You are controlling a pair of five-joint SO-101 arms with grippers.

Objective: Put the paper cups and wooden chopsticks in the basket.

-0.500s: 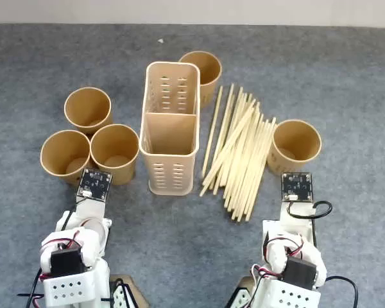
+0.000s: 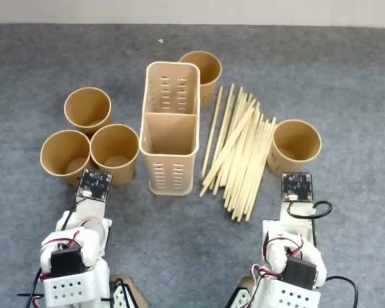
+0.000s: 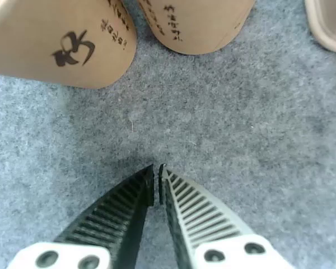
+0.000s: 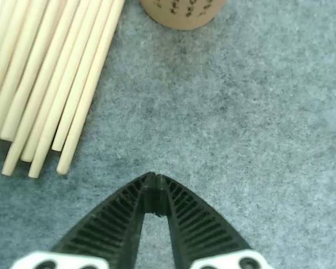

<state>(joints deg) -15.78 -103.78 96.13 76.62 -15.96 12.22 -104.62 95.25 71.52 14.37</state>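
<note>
Three paper cups (image 2: 88, 109) stand upright in a tight cluster at the left of the frame on the grey carpeted surface (image 2: 346, 77), two side by side in front and one behind. At lower left the left arm (image 2: 77, 247) sits just short of them; the left gripper (image 3: 156, 172) hangs over bare carpet with its fingers together, tips all but touching, gripping nothing. At centre the slotted beige basket (image 2: 160, 172) stands upright, split into two compartments, with a fourth cup (image 2: 202, 67) just behind its upper right corner. Right of the basket the wooden chopsticks (image 2: 240, 151) lie flat in a loose fan, and a fifth cup (image 2: 296, 144) stands just beside their right edge. At lower right the right arm (image 2: 294, 256) rests below that cup; the right gripper (image 4: 155, 180) hovers over carpet near the chopsticks' ends, its fingers pressed together and holding nothing.
</note>
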